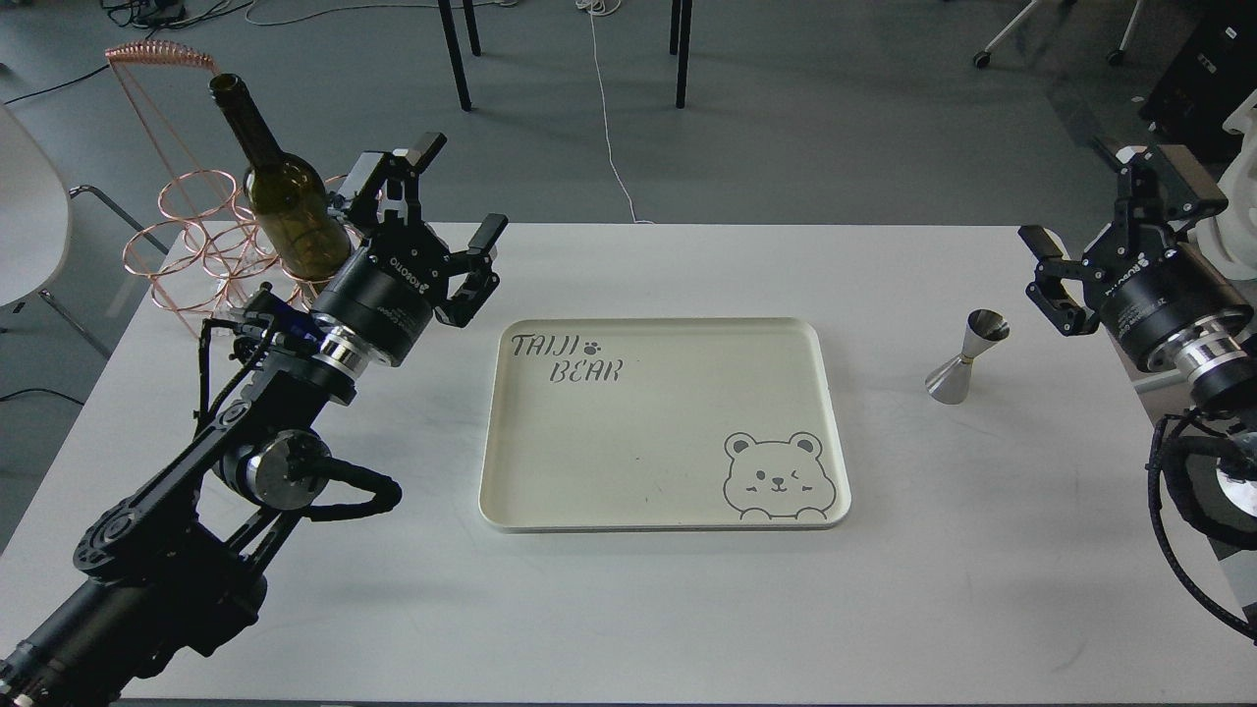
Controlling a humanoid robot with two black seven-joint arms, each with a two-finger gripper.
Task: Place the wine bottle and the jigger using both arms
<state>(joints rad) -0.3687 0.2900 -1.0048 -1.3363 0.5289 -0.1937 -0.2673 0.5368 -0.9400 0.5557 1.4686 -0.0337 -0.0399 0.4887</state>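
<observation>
The left gripper (454,228) spreads wide beside the wine bottle (285,196); the right gripper (1100,221) gapes near the jigger (967,358); a tray (664,511) lies between.

Left arm (196,491) enters lower left, angled up and inward; left claw (452,211) open, fingers spread, holding nothing. Right arm (1198,393) at right edge; right claw (1090,231) open, empty, pointing up-left.

Left of the matt cream tray (664,511), the bottle (285,201) is glossy dark glass; right, the jigger (967,358) is polished steel.
</observation>
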